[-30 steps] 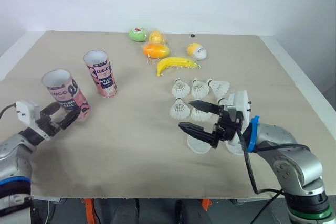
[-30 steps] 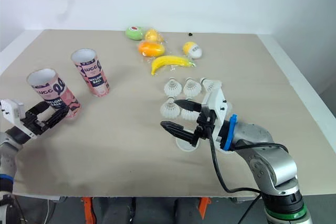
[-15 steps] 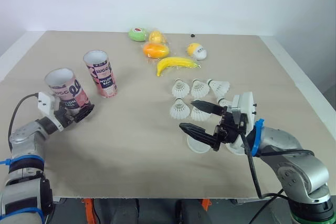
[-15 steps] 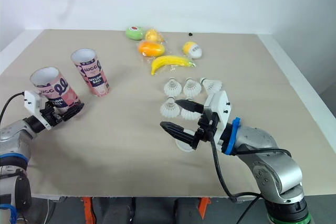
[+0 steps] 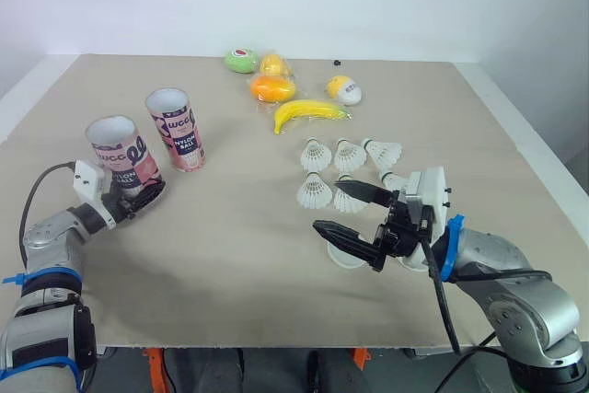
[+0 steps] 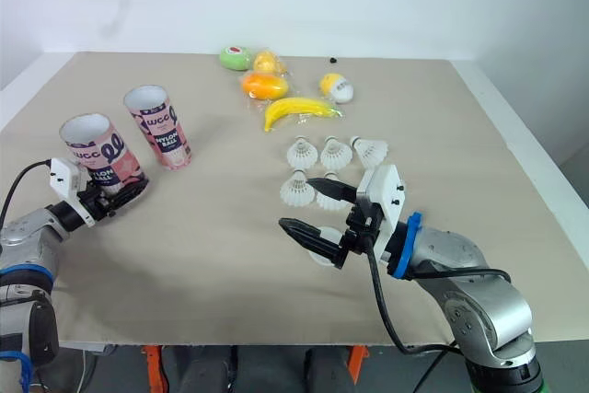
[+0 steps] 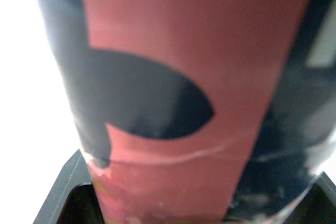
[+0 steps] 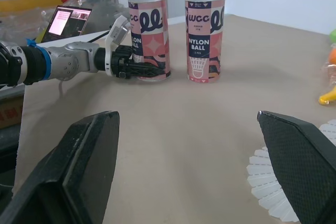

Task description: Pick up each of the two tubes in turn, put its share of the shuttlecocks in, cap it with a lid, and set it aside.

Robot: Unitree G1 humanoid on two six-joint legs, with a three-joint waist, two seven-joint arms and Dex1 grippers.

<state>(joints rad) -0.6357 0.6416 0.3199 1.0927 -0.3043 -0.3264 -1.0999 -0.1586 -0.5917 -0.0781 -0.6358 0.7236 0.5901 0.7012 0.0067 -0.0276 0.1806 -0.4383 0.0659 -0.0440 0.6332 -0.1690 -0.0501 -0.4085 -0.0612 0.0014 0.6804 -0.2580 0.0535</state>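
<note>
Beige worktop [image 5: 239,264] beneath everything. At 4 o'clock, right hand [image 5: 333,205], spread wide and empty, hovering over the nearer shuttlecocks and a clear lid. At 9 o'clock, two pink tubes with open mouths: nearer tube [image 5: 122,156] slightly tilted, second tube [image 5: 177,129] upright just beside it toward 1 o'clock, not touching. Left hand [image 5: 136,195] closing around the nearer tube's base, a black finger on either side. At 12 o'clock, a banana [image 5: 308,113], with an orange fruit [image 5: 273,88] and a green one [image 5: 241,61] beyond. At 3 o'clock, white shuttlecocks [image 5: 317,154] lying in two rows. At 5 o'clock, lid [image 5: 345,258] flat on the worktop, below the right hand's lower finger.
</note>
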